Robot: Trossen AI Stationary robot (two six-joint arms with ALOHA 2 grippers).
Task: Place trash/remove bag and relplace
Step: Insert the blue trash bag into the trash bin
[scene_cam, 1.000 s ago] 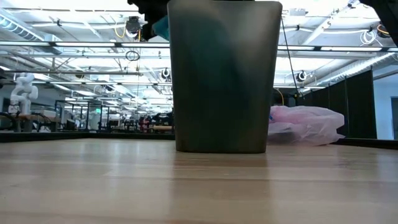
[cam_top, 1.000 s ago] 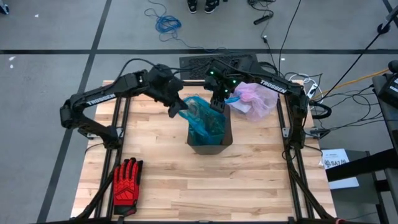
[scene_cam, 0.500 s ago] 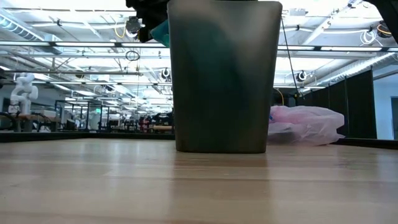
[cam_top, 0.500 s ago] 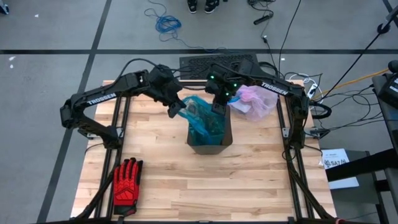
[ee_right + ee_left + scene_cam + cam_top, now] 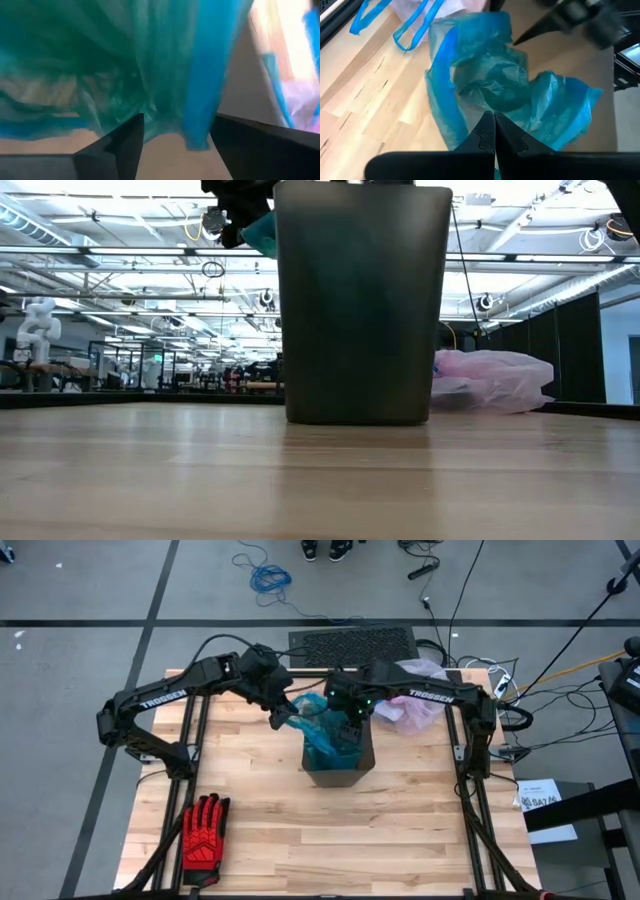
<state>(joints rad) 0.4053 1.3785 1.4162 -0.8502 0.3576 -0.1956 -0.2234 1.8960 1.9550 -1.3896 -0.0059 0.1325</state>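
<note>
Left gripper (image 5: 282,718) fingers pinch together on the crinkly teal-blue plastic bag (image 5: 322,726) draped in the dark grey bin (image 5: 338,772). Right gripper (image 5: 352,724), fingers apart, reaches inside. The translucent pink liner bag (image 5: 418,712) lies on the wooden bench (image 5: 300,830) beside it.

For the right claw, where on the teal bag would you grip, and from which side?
Likely the teal bag's loose rim on the side facing the pink bag, coming from above. The left claw is shut on the opposite edge, and the film stands bunched above the dark bin, so a free fold is there to pinch. The right claw hangs open over it.
</note>
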